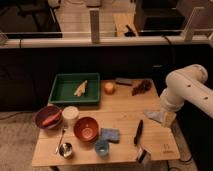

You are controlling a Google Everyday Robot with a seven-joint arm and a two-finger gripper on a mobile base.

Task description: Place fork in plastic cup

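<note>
The fork (60, 138) is a thin silver utensil lying on the wooden table (125, 112) at the front left, between a purple bowl (48, 117) and a small metal cup (65, 149). A white cup (70, 114) stands just behind it. A small blue cup (102, 147) stands at the front edge. My gripper (156, 116) hangs from the white arm (185, 92) over the right side of the table. It is far from the fork and holds nothing that I can see.
A green tray (62, 95) with a pale item sits at the back left. A red bowl (86, 128), a blue sponge (110, 134) and a black utensil (138, 132) lie mid-table. An orange fruit (109, 88) and a dark red bunch (141, 87) are at the back.
</note>
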